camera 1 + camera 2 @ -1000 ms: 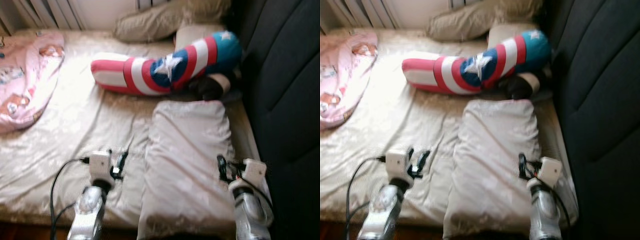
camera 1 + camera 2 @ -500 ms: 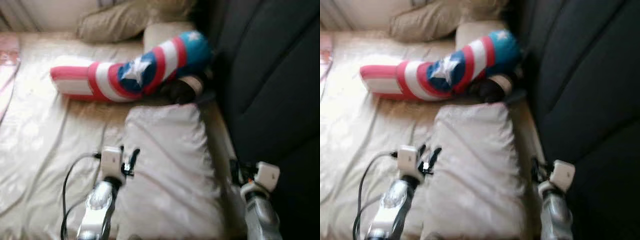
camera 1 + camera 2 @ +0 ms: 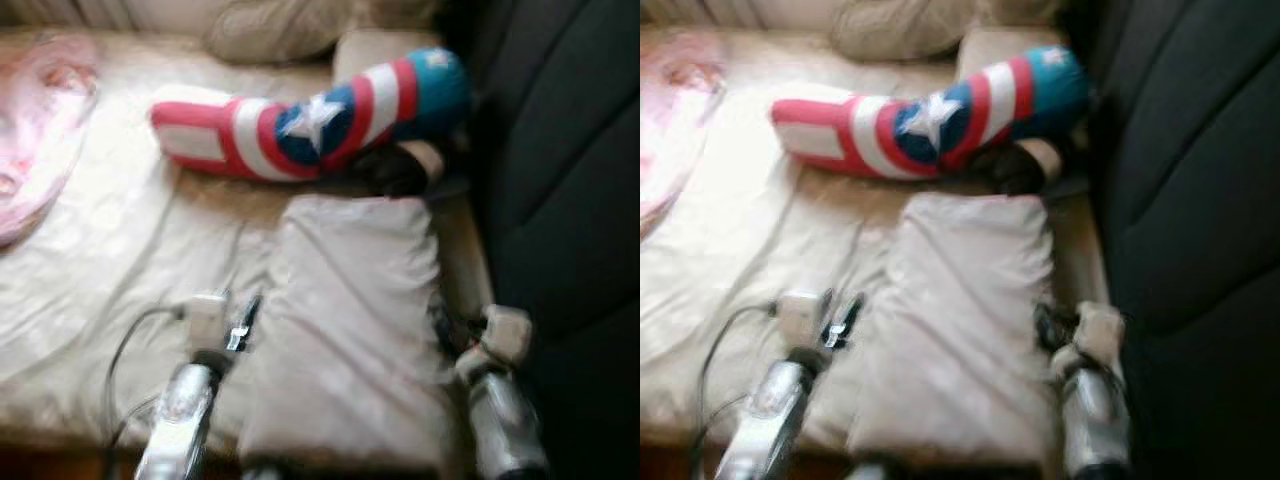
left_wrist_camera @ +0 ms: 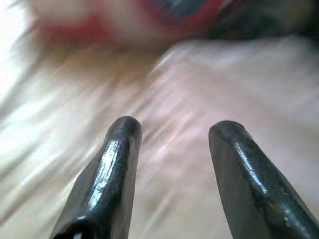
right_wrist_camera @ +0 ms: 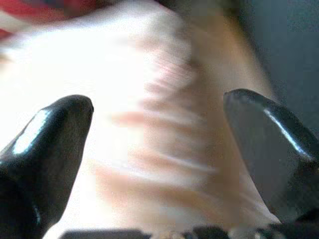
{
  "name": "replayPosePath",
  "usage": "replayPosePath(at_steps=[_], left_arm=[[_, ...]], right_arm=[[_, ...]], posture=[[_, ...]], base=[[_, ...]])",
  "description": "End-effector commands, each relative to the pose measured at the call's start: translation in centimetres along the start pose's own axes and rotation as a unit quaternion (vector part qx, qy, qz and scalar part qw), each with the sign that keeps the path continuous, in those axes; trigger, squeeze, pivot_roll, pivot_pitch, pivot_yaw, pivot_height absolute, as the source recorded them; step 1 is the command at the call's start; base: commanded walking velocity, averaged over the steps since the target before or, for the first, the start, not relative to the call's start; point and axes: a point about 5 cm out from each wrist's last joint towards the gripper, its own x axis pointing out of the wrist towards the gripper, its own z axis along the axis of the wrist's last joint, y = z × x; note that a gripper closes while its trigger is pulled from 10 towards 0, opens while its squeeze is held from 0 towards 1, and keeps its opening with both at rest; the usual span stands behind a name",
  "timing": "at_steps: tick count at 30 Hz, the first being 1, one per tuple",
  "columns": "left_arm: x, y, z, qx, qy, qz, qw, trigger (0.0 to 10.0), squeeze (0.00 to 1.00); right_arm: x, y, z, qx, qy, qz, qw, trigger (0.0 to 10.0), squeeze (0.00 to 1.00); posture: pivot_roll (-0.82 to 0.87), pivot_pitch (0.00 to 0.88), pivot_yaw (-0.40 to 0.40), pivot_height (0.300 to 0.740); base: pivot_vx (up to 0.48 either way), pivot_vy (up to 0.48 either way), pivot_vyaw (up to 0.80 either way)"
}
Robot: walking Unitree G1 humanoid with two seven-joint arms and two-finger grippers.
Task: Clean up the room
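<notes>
Left wrist view: left gripper (image 4: 172, 132) is sitting with its black fingers (image 4: 107, 174) spread moderately apart, nothing between them, pointing along the pale beige rectangular pillow (image 3: 355, 320). Right gripper (image 5: 157, 114) is gaping wider, also empty, hovering over the same pillow's right edge.

Head views are blurring, so fine contact can't be read. Left gripper (image 3: 243, 325) is sitting just beside the pillow's left edge; right gripper (image 3: 447, 330) is sitting at its right edge, next to the dark upholstered headboard (image 3: 560, 180). Pillow is lying flat on the cream satin bedsheet (image 3: 110, 260), long axis running away from the robot.

Beyond the pillow's far end: red, white and blue striped bolster cushion with a white star (image 3: 310, 125) is lying across the bed, touching or nearly touching a small dark object (image 3: 395, 170) I can't identify. Past that, a tan pillow (image 3: 275, 30) at the head. Well left of the pillow, a pink printed blanket (image 3: 40, 130) is bunching up.

Judgement: step in hand is looking like a two-sided grab of the beige pillow. To do it well:
- bring both grippers onto the side edges at matching positions along its length
- pinch pillow fabric only, not the sheet under it
- close both together, lift level so it isn't sagging or twisting
- keep the right arm clear of the headboard
</notes>
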Motion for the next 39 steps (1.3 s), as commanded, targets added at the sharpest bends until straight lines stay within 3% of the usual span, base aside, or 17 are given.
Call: replayPosePath(at_steps=[1,10,39], left_arm=[[0.8,-1.0,0.8,-0.016,-0.018,-0.012,1.0,10.0,0.0],[1.3,-0.8,0.9,-0.016,-0.015,-0.01,1.0,10.0,0.0],[0.7,0.0,0.5,-0.01,-0.009,-0.005,1.0,10.0,0.0]], right_arm=[[-1.5,-1.4,-1.9,-0.001,0.039,-0.019,0.999,10.0,0.0],[-1.2,-1.4,-1.6,-0.003,0.038,-0.01,0.999,10.0,0.0],[-1.6,-1.3,-2.1,-0.001,0.041,-0.021,0.999,10.0,0.0]], posture=[[-0.03,0.2,-0.001,0.74],[-0.03,0.197,-0.001,0.74],[-0.03,0.165,0.007,0.74]], base=[[0.0,0.0,0.0],[0.0,0.0,0.0],[0.018,0.0,0.0]])
